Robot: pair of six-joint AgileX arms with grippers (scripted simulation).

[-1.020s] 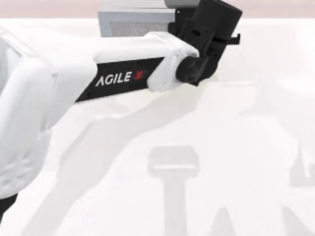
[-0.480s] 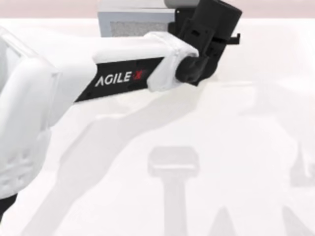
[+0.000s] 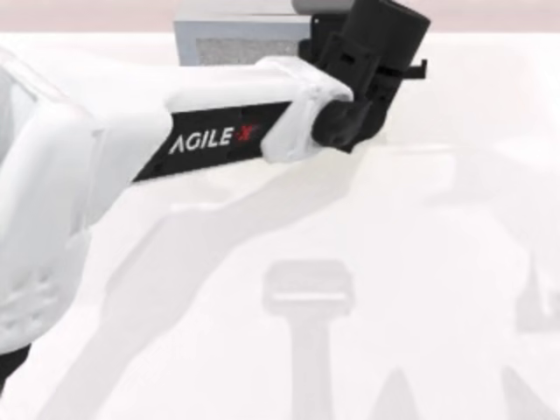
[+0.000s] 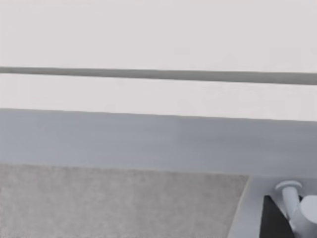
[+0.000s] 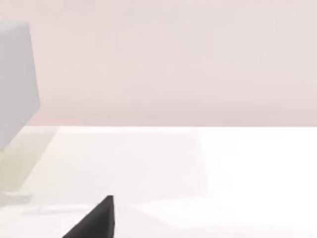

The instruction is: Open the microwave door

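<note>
Your left gripper (image 3: 378,54) is up against the microwave (image 3: 236,31) at the table's (image 3: 420,262) far edge.

From above, your left arm reaches across to the microwave's front right; you cannot tell whether its fingers are apart or closed. The left wrist view shows the microwave door (image 4: 119,198) close up, its mesh window at the lower left of the frame, a silver knob (image 4: 290,191) beside it. Your right arm stays parked.

Microwave (image 3: 236,31) cut by top edge; door mostly behind left arm (image 3: 219,122).
</note>
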